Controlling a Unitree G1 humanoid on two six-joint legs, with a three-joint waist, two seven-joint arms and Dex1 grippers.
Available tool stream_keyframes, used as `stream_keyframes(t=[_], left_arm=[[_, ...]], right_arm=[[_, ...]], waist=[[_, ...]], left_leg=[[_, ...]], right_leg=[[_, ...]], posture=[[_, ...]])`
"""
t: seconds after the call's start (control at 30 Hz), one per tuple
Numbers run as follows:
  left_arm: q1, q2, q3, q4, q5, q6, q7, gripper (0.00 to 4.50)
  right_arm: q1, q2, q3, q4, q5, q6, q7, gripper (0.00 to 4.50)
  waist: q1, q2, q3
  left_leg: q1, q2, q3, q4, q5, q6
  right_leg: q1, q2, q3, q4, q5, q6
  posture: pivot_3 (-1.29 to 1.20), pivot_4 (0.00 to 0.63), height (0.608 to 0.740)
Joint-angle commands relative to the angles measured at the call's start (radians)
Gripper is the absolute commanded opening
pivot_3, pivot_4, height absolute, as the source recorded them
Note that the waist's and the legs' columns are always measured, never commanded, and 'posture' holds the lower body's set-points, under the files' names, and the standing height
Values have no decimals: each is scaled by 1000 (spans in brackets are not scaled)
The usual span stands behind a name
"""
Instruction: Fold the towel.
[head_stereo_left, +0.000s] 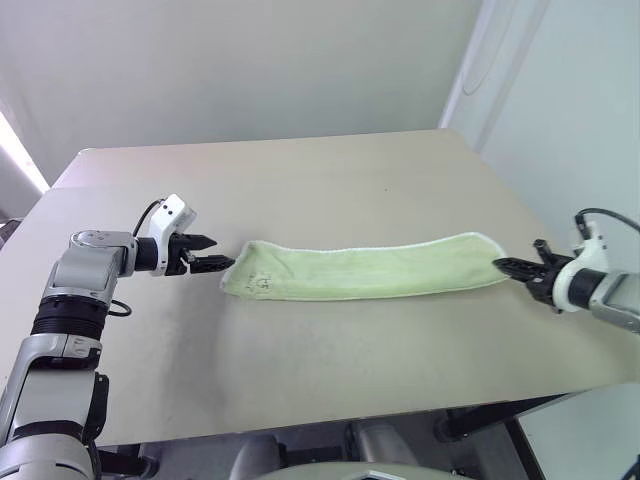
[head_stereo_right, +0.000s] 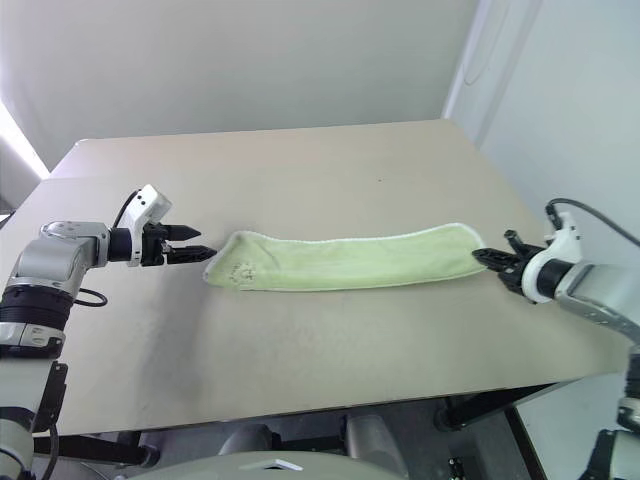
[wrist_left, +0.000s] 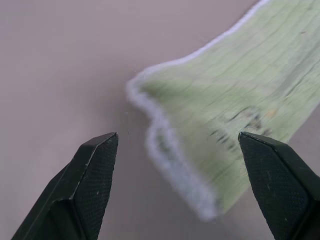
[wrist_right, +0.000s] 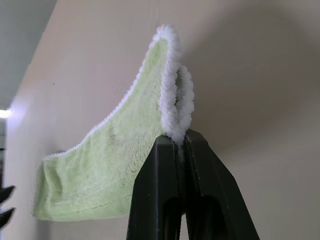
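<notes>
The towel (head_stereo_left: 370, 270) is a light lime-green terry strip with white edging, folded lengthwise and stretched left to right across the tan table (head_stereo_left: 300, 380). A small dark embroidered mark (head_stereo_left: 262, 284) shows near its left end. My left gripper (head_stereo_left: 220, 252) is open just off that left end, its fingertips apart with the doubled white edge (wrist_left: 165, 150) ahead of them, not touching. My right gripper (head_stereo_left: 503, 264) is shut on the towel's right end; in the right wrist view the doubled white edging (wrist_right: 175, 95) rises out of the closed fingers (wrist_right: 200, 170), lifted a little above the table.
The table's front edge (head_stereo_left: 330, 425) runs well below the towel, and its right edge (head_stereo_left: 560, 240) lies beside my right gripper. White walls stand behind and to the right. Bare tabletop stretches behind the towel.
</notes>
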Motion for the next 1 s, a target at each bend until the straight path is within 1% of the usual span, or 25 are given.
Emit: stream_keyframes(t=[0.03,0.13,0.3,0.4,0.5,0.6,0.7,0.83,0.93,0.97,1.0], left_arm=[[-32,4,14,-6,5,-14,3,4057],[-32,-2,13,-6,10,-17,7,4057],[-31,-8,13,-8,14,-20,12,4057],[-27,-9,13,-12,15,-22,13,4057],[-22,-7,16,-30,8,-10,14,4057],[-9,-1,17,-36,6,-10,10,4057],[0,6,21,-49,-2,-1,0,4057],[10,12,23,-56,2,0,1,4057],[13,13,27,-60,0,2,7,4057],[14,13,28,-62,-1,4,7,4057],[16,14,29,-67,-2,6,8,4057]], right_arm=[[-86,-36,52,-47,21,44,36,13],[-157,-21,143,-100,22,69,32,13],[-257,63,305,-153,16,82,29,13],[-281,113,362,-145,-4,81,42,13],[-293,156,401,-149,-7,75,40,13],[-337,267,458,-123,-36,54,22,13],[-368,350,485,-100,-56,49,15,13],[-382,452,512,-59,-150,39,5,13],[-380,492,514,-37,-240,50,5,13],[-378,499,511,-37,-275,51,16,13],[-377,498,520,-59,-338,43,57,13]], waist=[[-2,0,0],[-1,0,0],[1,0,0],[4,0,0],[6,0,0],[1,0,0],[0,0,0],[1,0,0],[2,0,0],[2,0,0],[1,0,0]], left_leg=[[0,0,1,0,0,0],[0,0,1,0,0,0],[0,0,1,0,0,0],[-3,0,0,0,-1,1],[-13,0,0,1,-1,1],[-14,0,0,1,-1,2],[-14,0,0,1,-1,2],[-14,0,-1,2,-1,2],[-15,0,-1,3,-1,2],[-15,0,-1,3,-1,2],[-15,0,0,4,-1,2]], right_leg=[[0,0,1,0,0,0],[0,1,1,1,0,0],[-1,0,1,1,0,0],[-3,0,1,-1,0,0],[-10,-1,0,-1,1,1],[-12,-1,0,-1,2,3],[-13,0,1,2,2,3],[-14,0,0,3,2,3],[-14,-1,0,2,2,3],[-14,-1,0,2,3,3],[-14,-1,0,2,3,3]], posture=[[0,0,712],[0,0,712],[0,0,712],[0,0,712],[0,0,712],[0,0,712],[0,0,712],[0,0,712],[0,0,712],[0,0,712],[0,0,712]])
